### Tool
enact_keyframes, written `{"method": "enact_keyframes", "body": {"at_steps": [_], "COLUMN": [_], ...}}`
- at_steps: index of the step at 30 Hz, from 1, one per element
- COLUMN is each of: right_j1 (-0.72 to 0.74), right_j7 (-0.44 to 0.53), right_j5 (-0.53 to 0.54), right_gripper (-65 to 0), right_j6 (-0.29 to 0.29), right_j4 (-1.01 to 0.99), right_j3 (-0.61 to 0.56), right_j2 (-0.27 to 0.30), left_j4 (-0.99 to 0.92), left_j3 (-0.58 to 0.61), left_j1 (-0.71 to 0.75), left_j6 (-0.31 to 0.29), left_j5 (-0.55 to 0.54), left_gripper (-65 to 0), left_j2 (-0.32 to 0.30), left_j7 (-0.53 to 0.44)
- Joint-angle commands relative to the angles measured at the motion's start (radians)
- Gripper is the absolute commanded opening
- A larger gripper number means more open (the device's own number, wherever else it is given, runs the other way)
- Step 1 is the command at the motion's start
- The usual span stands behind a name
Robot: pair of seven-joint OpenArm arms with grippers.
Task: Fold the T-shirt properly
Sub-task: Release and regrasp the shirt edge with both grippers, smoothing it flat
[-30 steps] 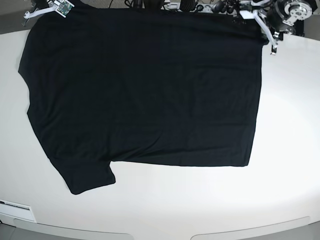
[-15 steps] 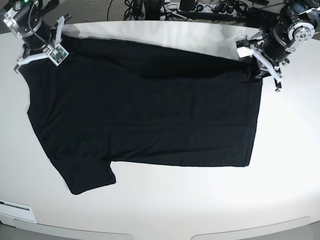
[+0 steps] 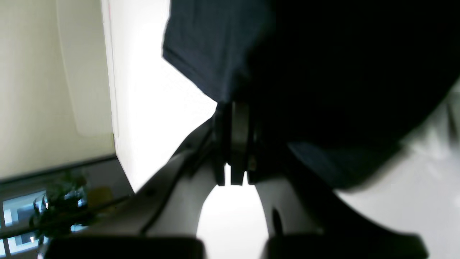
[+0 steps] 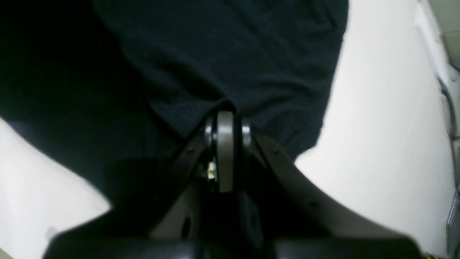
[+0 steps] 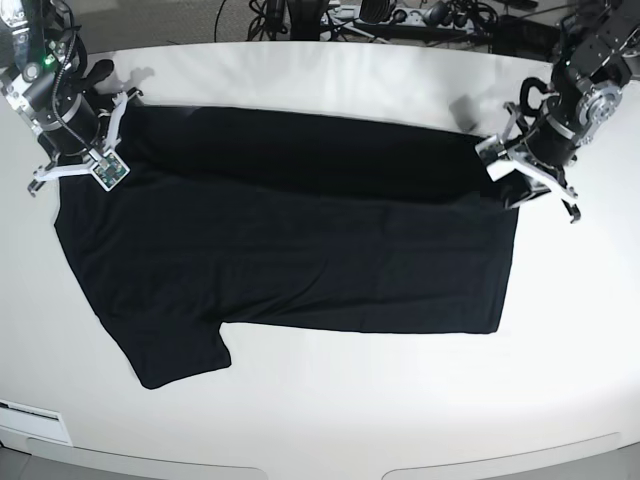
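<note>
The black T-shirt (image 5: 300,250) lies spread on the white table (image 5: 330,410), one sleeve pointing to the front left. Its far edge is lifted and brought over toward the front. My left gripper (image 5: 505,188), on the base view's right, is shut on the shirt's far right corner. In the left wrist view the gripper (image 3: 233,108) pinches the dark fabric (image 3: 323,54). My right gripper (image 5: 80,172), on the base view's left, is shut on the far left corner. In the right wrist view the gripper (image 4: 224,117) clamps the cloth (image 4: 233,46). No print or neck shows.
Cables and a power strip (image 5: 400,15) lie beyond the table's far edge. A white label strip (image 5: 30,412) sits at the front left corner. Bare table surface shows in front of the shirt and to its right (image 5: 580,300).
Both grippers have moved from the table's far edge toward the front, dragging the shirt's far edge with them. The far strip of the shirt now is held up over the body.
</note>
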Motion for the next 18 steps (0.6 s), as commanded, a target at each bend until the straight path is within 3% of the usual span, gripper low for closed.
{"method": "enact_keyframes", "body": {"at_steps": [1, 2, 3, 5, 6, 8, 11, 12, 13, 15, 16, 18], "right_j1": [0.020, 0.026, 0.034, 0.043, 0.044, 0.048, 0.048, 0.048, 0.048, 0.048, 0.046, 0.039], "right_j7": [0.031, 0.031, 0.029, 0.028, 0.028, 0.012, -0.048, -0.075, -0.103, -0.155, -0.163, -0.139], "right_j5": [-0.004, -0.006, -0.007, -0.032, -0.056, -0.071, -0.077, -0.071, -0.048, 0.032, 0.078, 0.145], "right_gripper": [-65.0, -61.5, -50.7, -29.5, -22.7, -19.7, -21.1, -25.1, -33.3, -60.7, -65.0, -65.0], "right_j6": [-0.008, -0.008, -0.008, -0.072, -0.129, -0.208, -0.281, -0.299, -0.303, -0.263, -0.225, -0.162], "right_j4": [0.000, -0.010, -0.018, -0.017, -0.017, -0.017, -0.010, -0.008, -0.008, -0.008, -0.008, -0.009], "right_j3": [-0.003, -0.009, -0.009, -0.008, -0.008, -0.008, -0.008, -0.008, -0.008, -0.008, -0.008, -0.008], "right_j2": [0.015, 0.015, 0.015, 0.015, 0.014, 0.015, 0.014, 0.014, 0.014, 0.011, 0.009, 0.003], "left_j4": [-0.004, -0.014, -0.021, -0.023, -0.023, -0.023, -0.023, -0.023, -0.023, -0.023, -0.023, -0.023], "left_j3": [-0.010, -0.010, -0.010, -0.010, -0.010, -0.010, -0.010, -0.010, -0.010, -0.010, -0.010, -0.010], "left_j1": [-0.020, -0.027, -0.033, -0.036, -0.036, -0.036, -0.035, -0.035, -0.035, -0.035, -0.037, -0.046], "left_j6": [0.015, 0.016, 0.017, 0.077, 0.140, 0.303, 0.461, 0.487, 0.492, 0.487, 0.459, 0.336], "left_j5": [0.004, 0.006, 0.005, 0.005, 0.005, 0.005, 0.019, 0.020, 0.019, -0.016, -0.042, -0.086], "left_gripper": [-65.0, -65.0, -64.7, -46.5, -37.9, -27.9, -28.8, -33.3, -42.2, -65.0, -65.0, -65.0], "left_j2": [-0.004, 0.010, 0.019, 0.035, 0.041, 0.065, 0.094, 0.101, 0.108, 0.116, 0.115, 0.116], "left_j7": [-0.021, -0.031, -0.027, 0.015, 0.031, 0.063, 0.094, 0.098, 0.101, 0.101, 0.099, 0.071]}}
